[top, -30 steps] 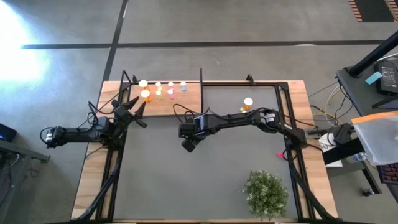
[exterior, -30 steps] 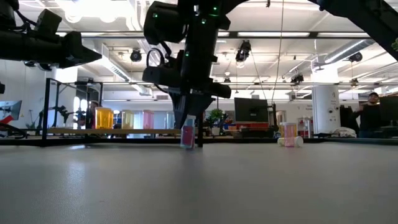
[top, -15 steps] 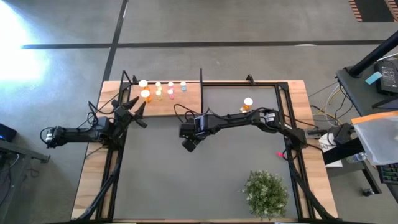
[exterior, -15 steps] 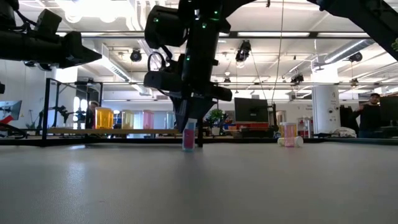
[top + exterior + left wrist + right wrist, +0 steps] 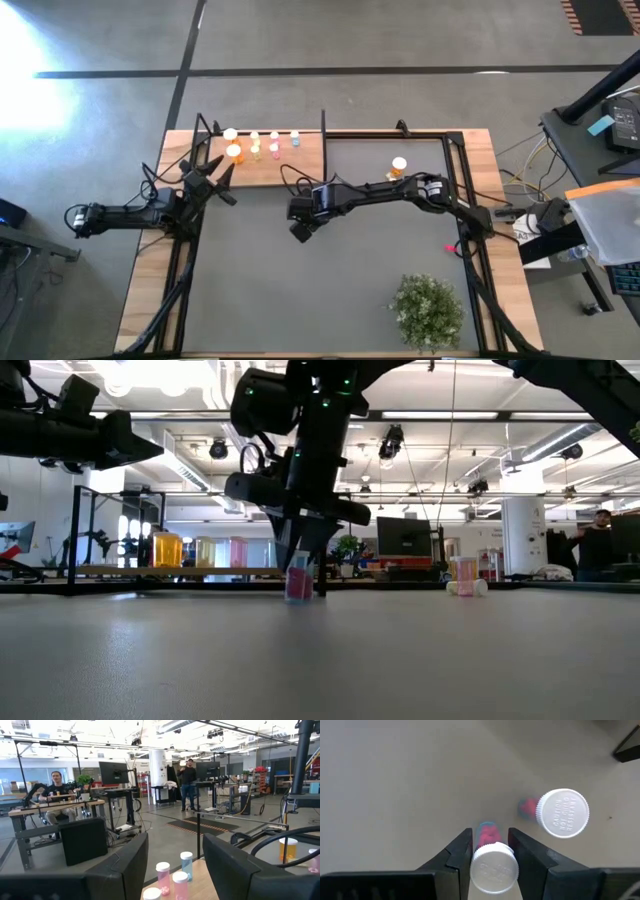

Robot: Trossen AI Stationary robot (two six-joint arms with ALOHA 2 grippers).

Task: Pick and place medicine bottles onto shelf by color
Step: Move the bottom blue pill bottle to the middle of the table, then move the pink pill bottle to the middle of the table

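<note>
My right gripper [image 5: 301, 229] hangs over the middle of the dark mat, shut on a blue medicine bottle [image 5: 488, 835] with a white cap [image 5: 494, 868]. A second white-capped blue bottle [image 5: 562, 813] stands on the mat right beside it. The light wooden shelf [image 5: 285, 170] lies at the far left of the table. On it stand orange [image 5: 233, 151], yellow [image 5: 255, 150], pink [image 5: 274, 148] and blue [image 5: 295, 138] bottles. My left gripper [image 5: 215, 180] waits open by the shelf's near left corner, with nothing between its fingers. My right gripper pinches the blue bottle's body [image 5: 298, 586] between its two fingers, just under the white cap. The fingers [image 5: 462, 847] come from above, slanting down, one on each side of the body. The bottle is slightly tilted. Whether its base rests on the mat I cannot tell.
An orange bottle [image 5: 398, 167] stands on the mat toward the far right. A bushy green plant [image 5: 428, 310] sits at the near right. A small pink thing [image 5: 450, 248] lies by the right edge. A thin black post [image 5: 323, 130] rises at the shelf's right corner.
</note>
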